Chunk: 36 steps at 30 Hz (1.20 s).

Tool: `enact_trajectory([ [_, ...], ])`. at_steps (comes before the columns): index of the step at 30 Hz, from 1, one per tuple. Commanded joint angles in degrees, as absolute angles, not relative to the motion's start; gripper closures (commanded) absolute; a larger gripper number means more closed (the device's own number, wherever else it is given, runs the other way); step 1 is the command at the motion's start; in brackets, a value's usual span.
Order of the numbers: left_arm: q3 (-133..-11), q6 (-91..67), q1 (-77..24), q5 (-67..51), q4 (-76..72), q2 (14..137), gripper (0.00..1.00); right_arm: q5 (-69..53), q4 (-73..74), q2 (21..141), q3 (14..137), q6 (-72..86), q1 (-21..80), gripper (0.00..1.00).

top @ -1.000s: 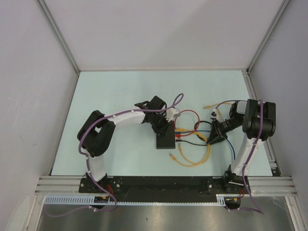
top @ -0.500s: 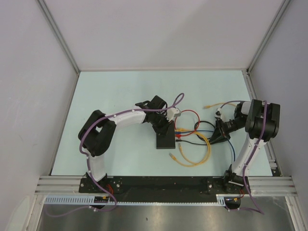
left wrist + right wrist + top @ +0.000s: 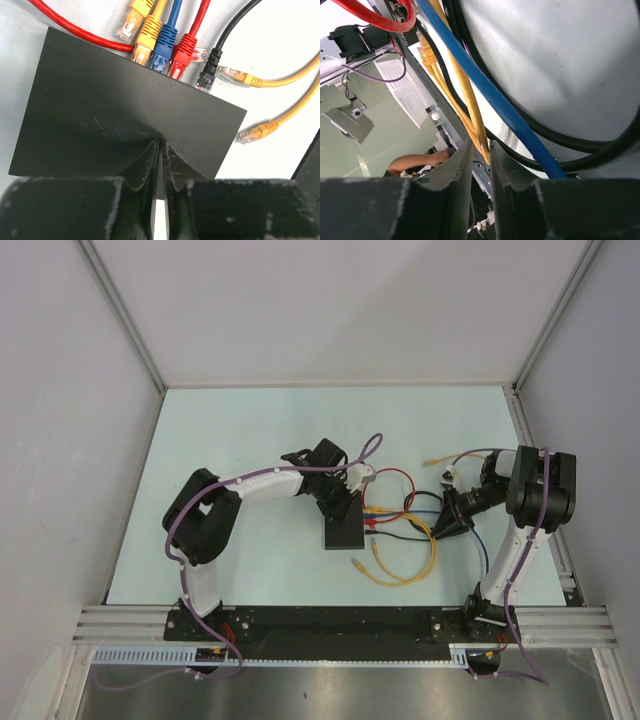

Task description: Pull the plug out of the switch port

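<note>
Four moulded plugs sit side by side in the sockets of the flat matte-black rectangular switch [image 3: 115, 115]: a yellow plug [image 3: 142, 51], a blue plug [image 3: 161, 56], a red plug [image 3: 181, 60] and a black plug [image 3: 206, 80]. The switch lies flat on the pale green table [image 3: 250, 430], between your two arms, with its sockets facing the right arm.

Treat the box as light and smooth. It will probably slide if you tug a lead without pinning it down. The plugs look rigid and are likely held by a small latch tab, so a pull far out on the soft, floppy cord may strain the cord and leave the plug in place. The better hold, as I judge it, is the stiff boot right at the socket.

Your left gripper [image 3: 159, 145] comes over the switch from the edge opposite the sockets, at the end of a bent arm reaching across from the left. Its jaws are pinched almost together with nothing between them, and the tips rest on the lid, which reads as a hold-down.

Your right gripper [image 3: 481, 150] sits to the right of the switch among the cable loops. Its jaws are closing on the thin yellow cable [image 3: 461, 85], well away from the sockets. A round blue cable [image 3: 495, 105] and a thick black cable [image 3: 555, 140] run just beside it. You cannot tell from here which plug that yellow cord ends in.
</note>
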<state>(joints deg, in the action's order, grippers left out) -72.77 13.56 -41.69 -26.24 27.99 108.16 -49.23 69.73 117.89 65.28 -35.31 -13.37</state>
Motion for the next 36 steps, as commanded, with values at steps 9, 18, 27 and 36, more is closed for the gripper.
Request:
enact_trajectory([
  [9, -73.12, 14.77, -42.36, -25.05, 28.92, 110.13, 0.88, -49.75, 69.17, 118.3, 66.71, -33.66, -13.01, 0.86],
  [18, -72.95, 14.68, -42.28, -25.22, 29.0, 110.3, 0.88, -45.01, 77.59, 107.76, 71.27, -43.73, -18.28, 1.0],
  [27, -73.57, 14.41, -42.45, -26.1, 28.83, 111.09, 0.87, -32.45, 86.84, 94.15, 74.0, -55.45, -18.99, 1.0],
  [36, -73.83, 14.15, -42.45, -26.89, 28.48, 111.71, 0.87, -22.76, 86.23, 86.05, 74.44, -70.84, -18.28, 1.0],
])
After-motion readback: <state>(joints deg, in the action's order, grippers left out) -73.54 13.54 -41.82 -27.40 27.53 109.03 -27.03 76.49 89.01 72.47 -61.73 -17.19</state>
